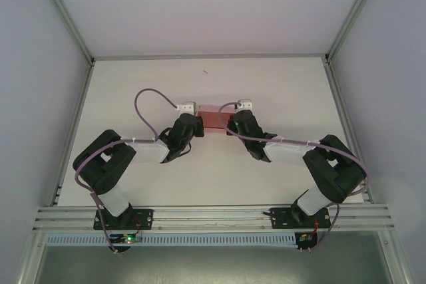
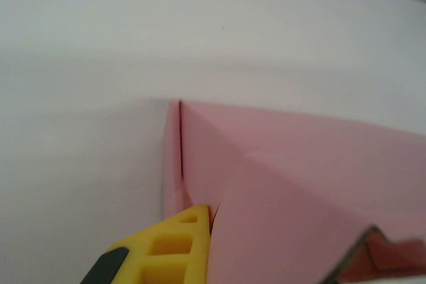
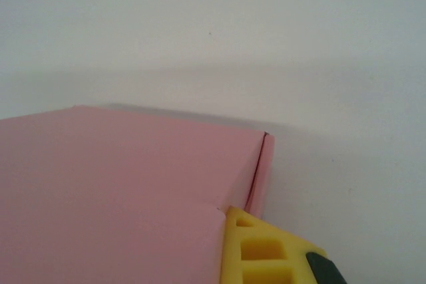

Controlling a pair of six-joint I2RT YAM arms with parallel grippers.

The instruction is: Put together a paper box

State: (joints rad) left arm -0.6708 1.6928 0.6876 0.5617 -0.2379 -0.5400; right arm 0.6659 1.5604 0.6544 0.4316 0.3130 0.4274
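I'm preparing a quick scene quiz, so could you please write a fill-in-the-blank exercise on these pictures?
The paper box is coloured ____. It sits ____ the left gripper and the right gripper. The finger at the box's end in the left wrist view is ____.
Missing words: pink; between; yellow.

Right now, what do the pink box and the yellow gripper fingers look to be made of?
Paper box: thin matte pink card, judging by crisp creases and a thin raw edge. Yellow fingers: probably moulded or printed plastic, matte, with hollow ribbed cells.
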